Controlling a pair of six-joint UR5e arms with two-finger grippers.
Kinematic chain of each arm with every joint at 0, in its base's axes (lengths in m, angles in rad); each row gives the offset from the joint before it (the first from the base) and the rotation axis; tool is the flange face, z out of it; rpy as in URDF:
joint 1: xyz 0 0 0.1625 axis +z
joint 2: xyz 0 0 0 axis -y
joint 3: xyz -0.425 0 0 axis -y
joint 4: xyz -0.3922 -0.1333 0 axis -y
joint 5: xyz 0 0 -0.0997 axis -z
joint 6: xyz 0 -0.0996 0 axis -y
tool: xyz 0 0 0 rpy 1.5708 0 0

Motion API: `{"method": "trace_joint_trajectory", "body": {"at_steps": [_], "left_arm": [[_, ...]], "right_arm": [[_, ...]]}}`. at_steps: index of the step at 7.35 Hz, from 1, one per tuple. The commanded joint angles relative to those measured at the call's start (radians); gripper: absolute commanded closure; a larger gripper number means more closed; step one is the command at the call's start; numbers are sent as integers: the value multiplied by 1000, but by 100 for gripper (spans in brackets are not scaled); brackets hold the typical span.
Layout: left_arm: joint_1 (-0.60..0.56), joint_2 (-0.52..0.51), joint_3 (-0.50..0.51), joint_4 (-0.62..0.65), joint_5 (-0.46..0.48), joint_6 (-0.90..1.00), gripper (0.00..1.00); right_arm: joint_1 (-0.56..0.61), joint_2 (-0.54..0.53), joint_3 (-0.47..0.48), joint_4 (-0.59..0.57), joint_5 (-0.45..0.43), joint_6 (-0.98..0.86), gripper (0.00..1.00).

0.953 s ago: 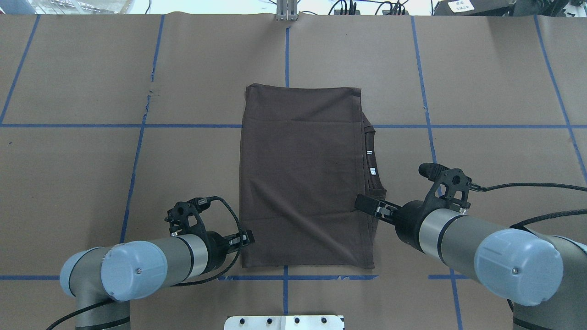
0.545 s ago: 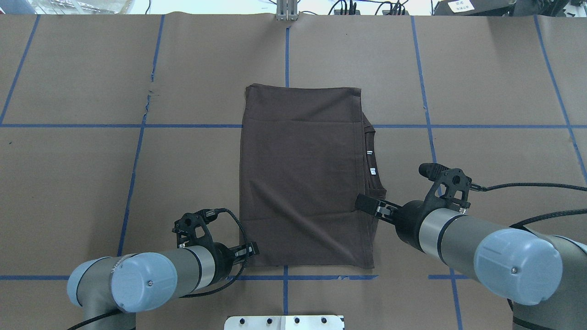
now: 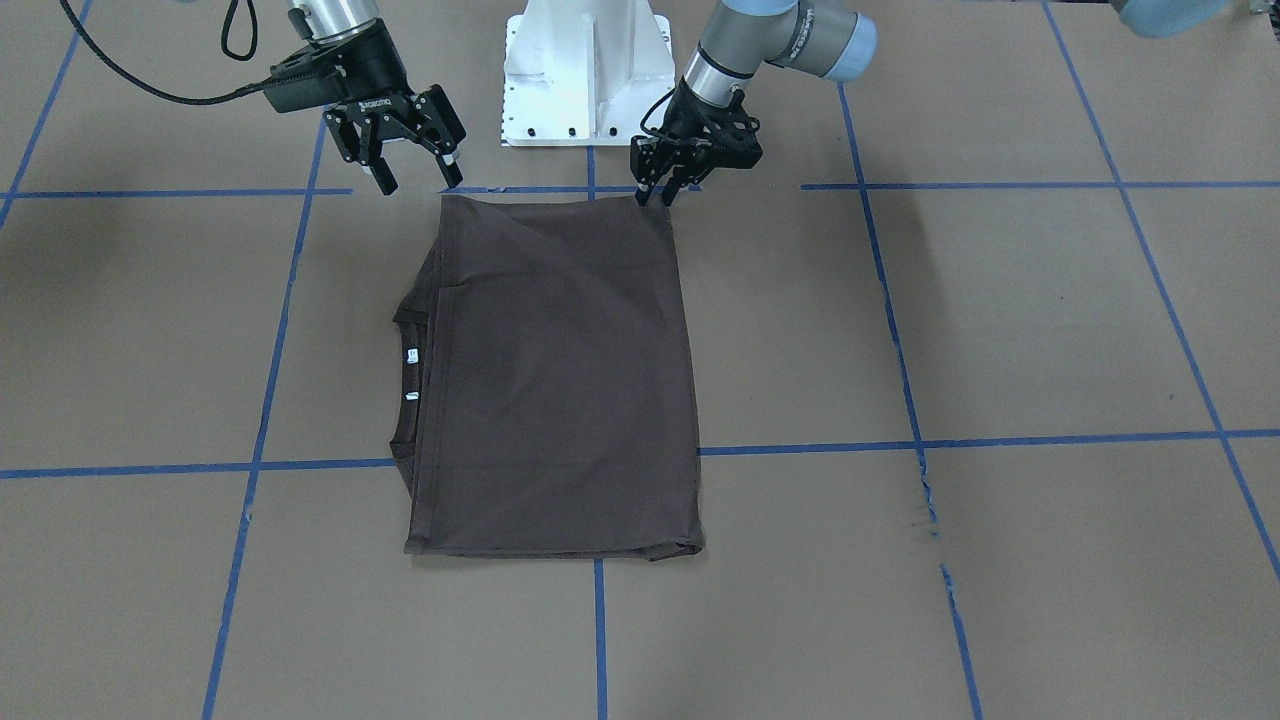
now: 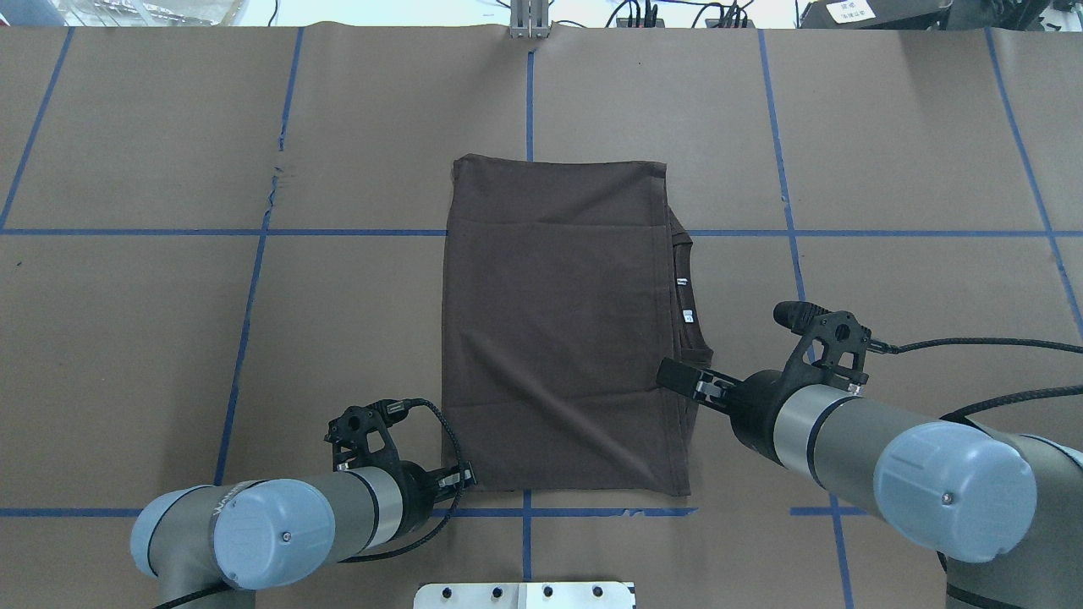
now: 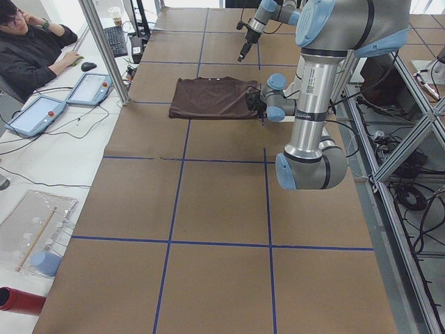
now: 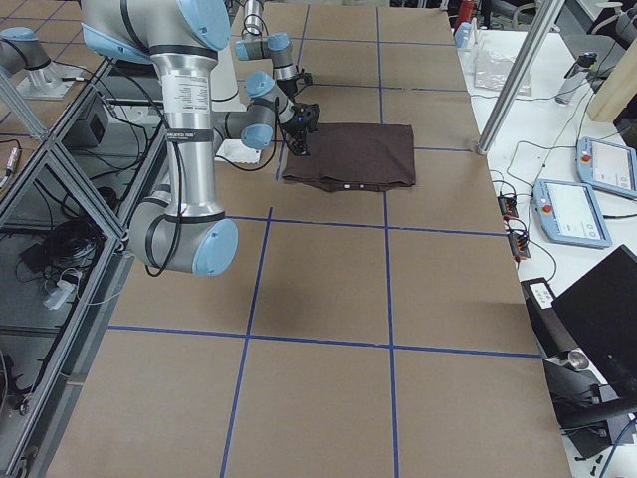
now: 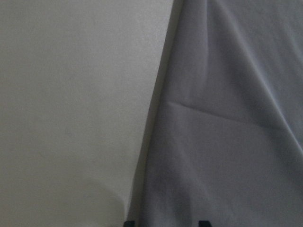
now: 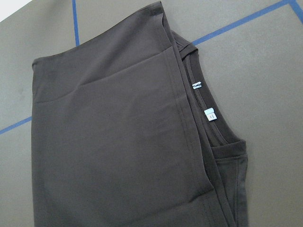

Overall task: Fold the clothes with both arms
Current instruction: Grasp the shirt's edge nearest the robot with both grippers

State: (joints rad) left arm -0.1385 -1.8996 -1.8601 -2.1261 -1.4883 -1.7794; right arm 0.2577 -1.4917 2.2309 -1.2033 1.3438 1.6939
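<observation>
Left hand (image 3: 655, 195), fingers apart, sits at a robot-side corner of the folded T-shirt (image 3: 560, 380) on the surface (image 3: 900, 350); right hand (image 3: 420, 180), also apart, hovers near the other. Best pinch both corners level before lifting

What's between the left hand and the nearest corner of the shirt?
Nothing visible. The left hand hangs right at the T-shirt corner on the robot's side, with only bare table paper around it. The right hand is at the other near corner.
</observation>
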Motion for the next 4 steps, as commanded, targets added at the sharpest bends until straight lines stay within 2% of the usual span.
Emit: {"method": "trace_joint_trajectory", "body": {"at_steps": [1, 2, 3, 4], "left_arm": [[2, -3, -2, 0, 0, 2, 100], [2, -4, -4, 0, 0, 2, 100], [2, -4, -8, -2, 0, 2, 100], [0, -4, -16, 0, 0, 2, 100]], "right_arm": [[0, 1, -7, -1, 0, 0, 1], [-1, 4, -32, 1, 0, 10, 1], [-6, 19, -66, -16, 0, 98, 7], [-8, 63, -66, -135, 0, 130, 11]]}}
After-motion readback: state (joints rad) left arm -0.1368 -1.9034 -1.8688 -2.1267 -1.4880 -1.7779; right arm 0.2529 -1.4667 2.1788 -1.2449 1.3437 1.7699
